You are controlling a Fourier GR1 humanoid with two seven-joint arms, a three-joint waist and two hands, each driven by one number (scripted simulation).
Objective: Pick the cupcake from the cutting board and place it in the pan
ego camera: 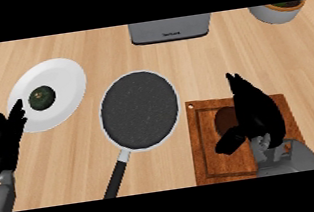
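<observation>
A brown wooden cutting board (pixel 211 163) lies at the lower right. On it sits the cupcake (pixel 224 116), a dark brown shape mostly hidden by my right hand (pixel 256 109). That hand hovers over the board with its fingers stretched forward and its thumb (pixel 229 143) spread out to the left, just below the cupcake; it stands open. The dark round pan (pixel 140 109) rests left of the board, with nothing in it and its black handle (pixel 116 177) pointing toward me. My left hand (pixel 4 144) rests open at the far left, fingers up.
A white plate (pixel 59 76) holding a dark green round item (pixel 41 96) lies at the left, next to my left hand. A grey appliance (pixel 170 29) stands at the back centre, and a grey pot (pixel 278 12) at the back right.
</observation>
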